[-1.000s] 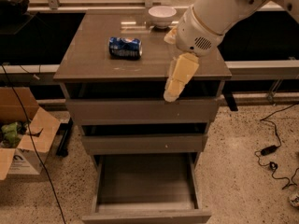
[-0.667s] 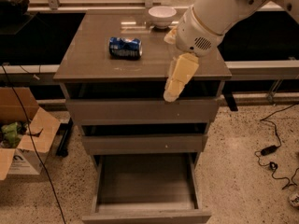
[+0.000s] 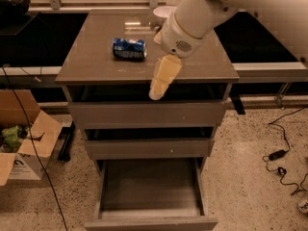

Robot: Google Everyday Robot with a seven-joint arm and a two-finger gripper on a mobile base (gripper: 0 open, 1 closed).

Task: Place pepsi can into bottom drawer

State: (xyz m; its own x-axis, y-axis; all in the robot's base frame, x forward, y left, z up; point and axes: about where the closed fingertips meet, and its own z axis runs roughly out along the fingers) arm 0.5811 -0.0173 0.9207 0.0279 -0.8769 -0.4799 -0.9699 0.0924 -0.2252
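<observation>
The pepsi can [image 3: 129, 48] is blue and lies on its side on the cabinet top [image 3: 96, 61], left of centre. My gripper [image 3: 162, 81] hangs from the white arm over the front edge of the cabinet top, to the right of the can and a little nearer the camera, apart from it and holding nothing I can see. The bottom drawer [image 3: 150, 186] is pulled out below, and its wood-grain tray has nothing in it. The two upper drawers are closed.
A white bowl [image 3: 163, 11] sits at the back of the cabinet top, partly hidden by my arm. An open cardboard box [image 3: 21, 146] stands on the floor to the left. Cables [image 3: 279, 155] lie on the speckled floor to the right.
My gripper and arm have moved left along the front edge of the cabinet top, closer to the pepsi can. The can and the drawers have not moved.
</observation>
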